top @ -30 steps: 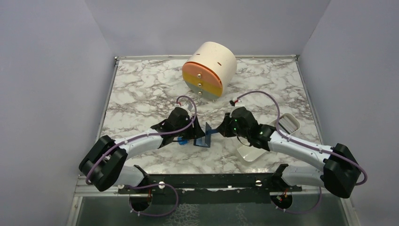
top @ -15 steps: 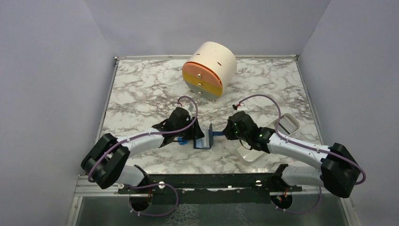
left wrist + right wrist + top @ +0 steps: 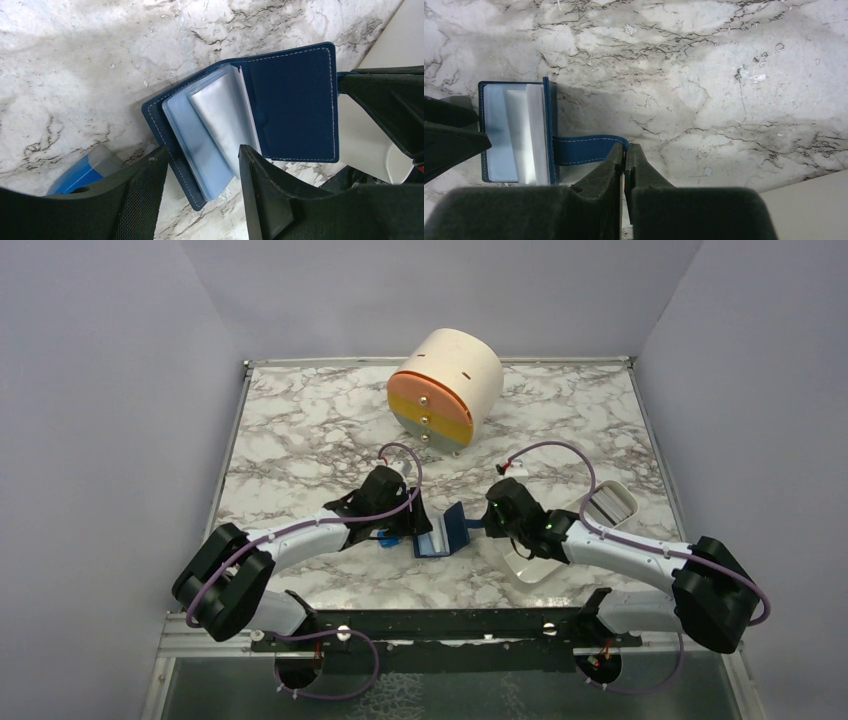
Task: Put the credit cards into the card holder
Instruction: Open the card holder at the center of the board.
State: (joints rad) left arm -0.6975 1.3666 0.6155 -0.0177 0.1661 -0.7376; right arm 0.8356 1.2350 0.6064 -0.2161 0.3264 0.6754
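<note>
The navy card holder point(image 3: 441, 533) lies open on the marble between my grippers, its pale blue-grey sleeves point(image 3: 212, 130) fanned up. My left gripper point(image 3: 200, 197) is open, its fingers point(image 3: 142, 200) standing either side of the wallet's near corner point(image 3: 416, 527). My right gripper point(image 3: 624, 151) is shut on the end of the snap tab point(image 3: 584, 149) and holds the right flap point(image 3: 295, 100) away from the sleeves point(image 3: 486, 523). The wallet's slotted inside also shows in the right wrist view point(image 3: 514, 131). No loose credit card shows in any view.
A small bright blue block point(image 3: 80, 172) lies just left of the wallet point(image 3: 385, 538). A white oblong tray point(image 3: 612, 502) lies under my right arm, its rim in the left wrist view point(image 3: 395, 35). A cream drum with orange, yellow and grey drawers point(image 3: 445, 388) stands at the back.
My right gripper has drawn the snap tab to the right and the wallet's right flap has swung open wider. The left gripper has stayed by the wallet.
</note>
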